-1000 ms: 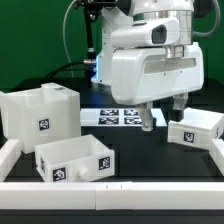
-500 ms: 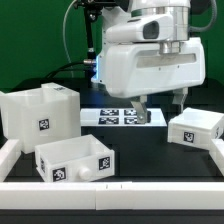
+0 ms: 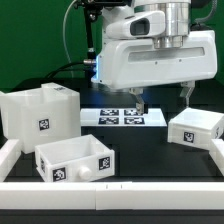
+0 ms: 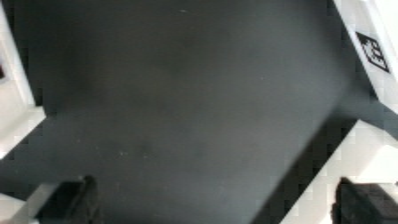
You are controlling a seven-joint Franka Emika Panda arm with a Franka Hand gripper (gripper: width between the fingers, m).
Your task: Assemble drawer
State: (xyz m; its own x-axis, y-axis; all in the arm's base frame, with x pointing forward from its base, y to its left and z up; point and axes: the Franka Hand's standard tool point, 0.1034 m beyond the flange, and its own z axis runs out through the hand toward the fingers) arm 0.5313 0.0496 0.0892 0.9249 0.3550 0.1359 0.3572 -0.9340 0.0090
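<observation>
The drawer lies in three white tagged parts in the exterior view. The large boxy housing [image 3: 40, 115] stands at the exterior view's left. One open-top tray [image 3: 72, 158] with a round knob [image 3: 88, 172] sits in front. A second tray [image 3: 195, 128] rests at the exterior view's right. My gripper [image 3: 163, 100] hangs open above the table between the marker board and the right tray, holding nothing. In the wrist view the gripper [image 4: 214, 205] shows both dark fingertips [image 4: 63, 200] far apart over bare dark table, with a white tagged part [image 4: 374, 50] at the picture's edge.
The marker board [image 3: 122, 117] lies flat behind the gripper. Low white rails [image 3: 120, 190] edge the table at the front and both sides. A dark cable runs down behind the arm at the back.
The gripper has turned and moved a short way over the table near the marker board. Its jaws stayed open. The drawer parts have not moved.
</observation>
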